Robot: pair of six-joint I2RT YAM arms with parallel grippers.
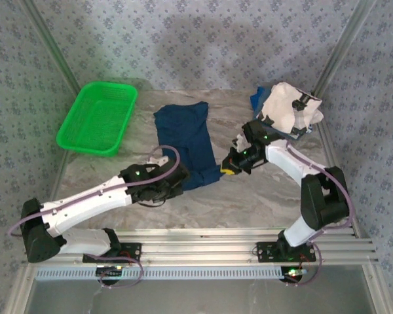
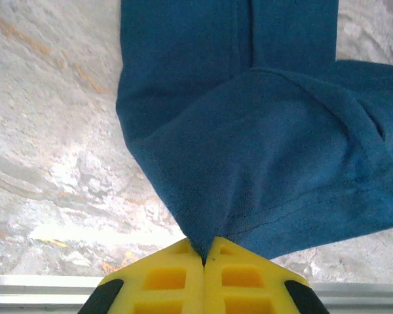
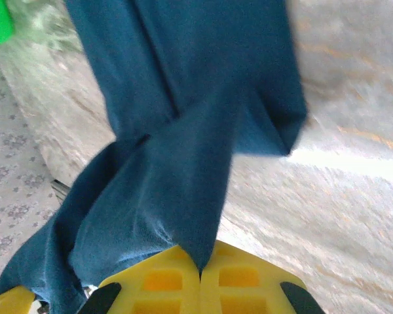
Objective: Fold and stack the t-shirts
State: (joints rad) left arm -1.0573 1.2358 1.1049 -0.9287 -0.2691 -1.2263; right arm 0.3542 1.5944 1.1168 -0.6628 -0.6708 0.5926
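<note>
A dark navy t-shirt lies folded lengthwise in the middle of the table, its near end lifted. My left gripper is shut on that end's left corner; in the left wrist view the yellow pads pinch a point of blue cloth. My right gripper is shut on the right corner, with cloth running up from its tips. A white t-shirt with black marks is heaped at the back right on top of another blue one.
A green plastic basket stands at the back left. Bare marble table lies in front of the navy shirt. Metal frame posts rise at both back corners, and the rail of the arm bases runs along the near edge.
</note>
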